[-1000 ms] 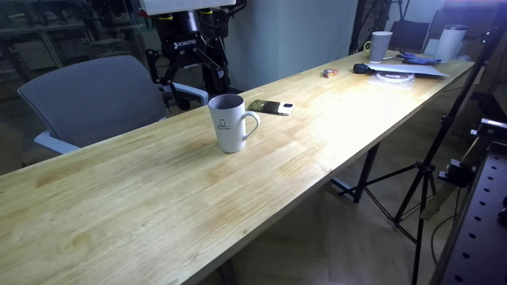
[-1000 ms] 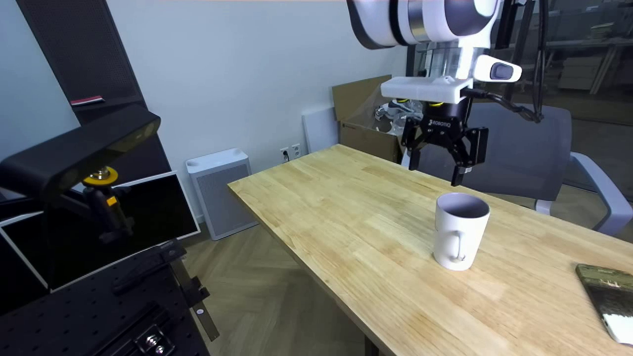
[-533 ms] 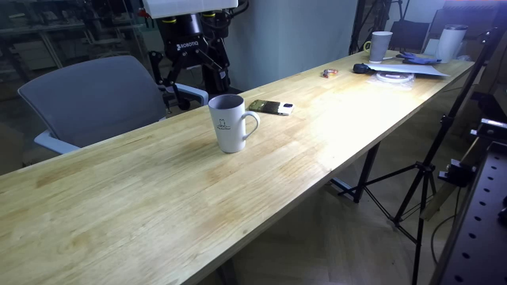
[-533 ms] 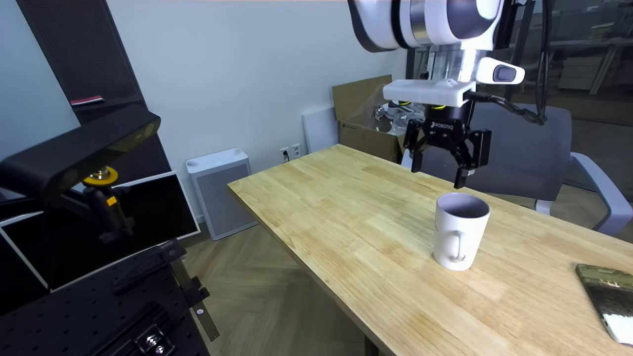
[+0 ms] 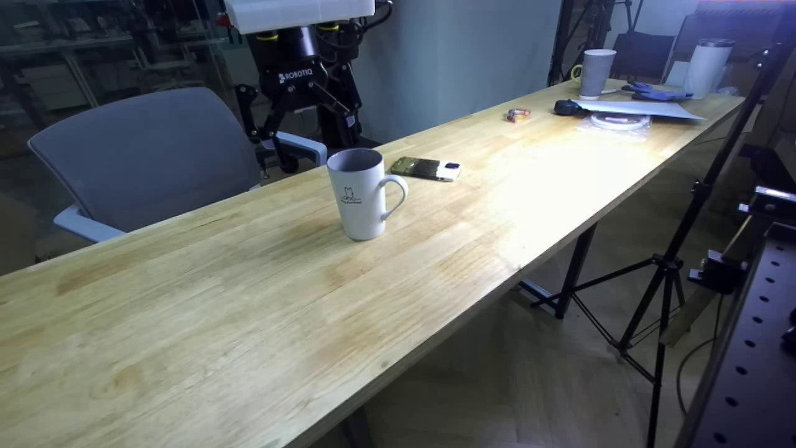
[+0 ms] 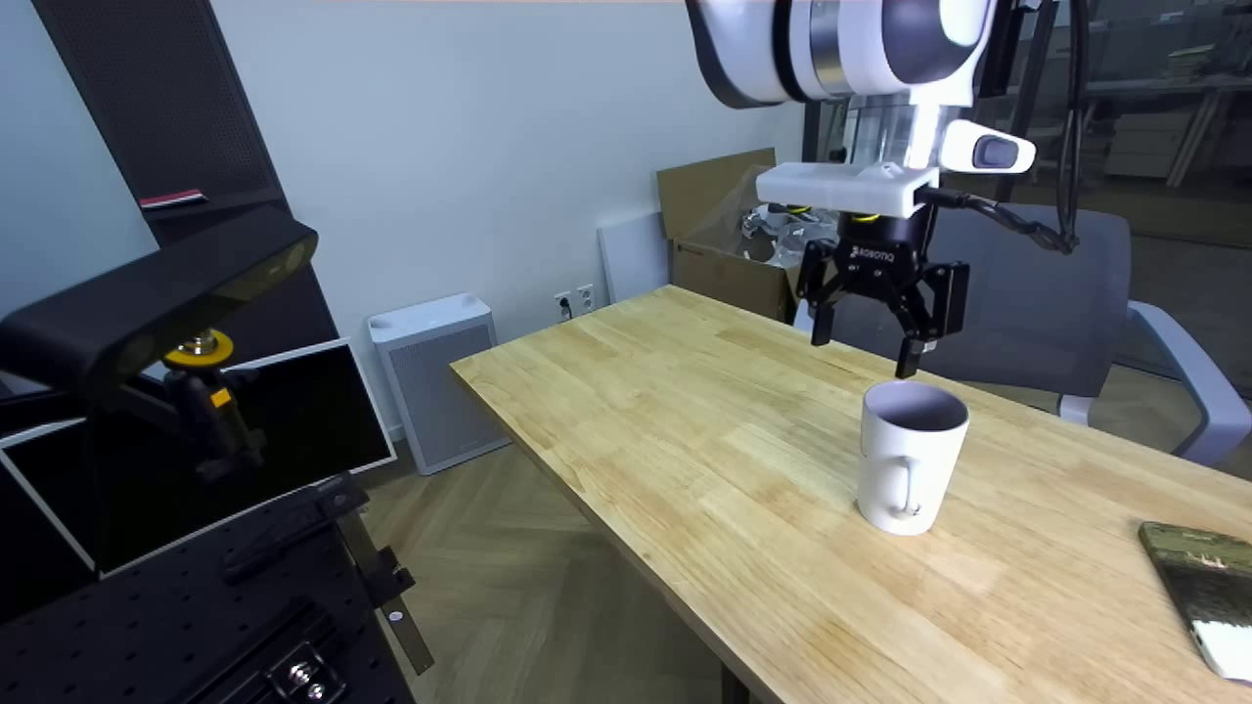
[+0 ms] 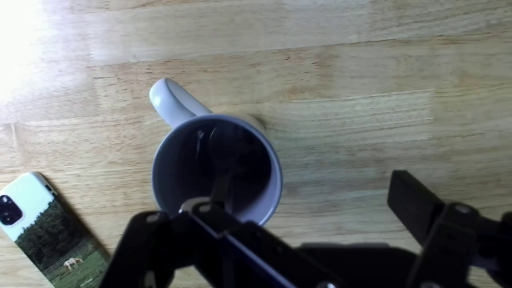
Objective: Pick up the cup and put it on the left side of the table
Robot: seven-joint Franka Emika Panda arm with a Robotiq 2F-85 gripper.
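The cup, a white mug with a loop handle and dark inside, stands upright on the wooden table (image 5: pixel 261 311). It shows in both exterior views (image 5: pixel 360 202) (image 6: pixel 902 464) and in the wrist view (image 7: pixel 240 160), handle toward the upper left there. My gripper (image 6: pixel 864 350) hangs almost over the mug, fingers pointing down and spread apart, with nothing between them. In the wrist view, my gripper (image 7: pixel 310 188) has its left fingertip overlapping the mug's opening. Its right fingertip is over bare wood. I see no contact with the mug.
A phone (image 5: pixel 426 168) lies near the mug; it also shows in the wrist view (image 7: pixel 52 232). A grey mug (image 5: pixel 598 71), a tumbler (image 5: pixel 710 67) and paper (image 5: pixel 637 109) are at the far end. A chair (image 5: pixel 149 155) stands at the long edge.
My gripper has come down slightly toward the table over the last second, with a very small sideways shift. It stays open. The mug has not moved.
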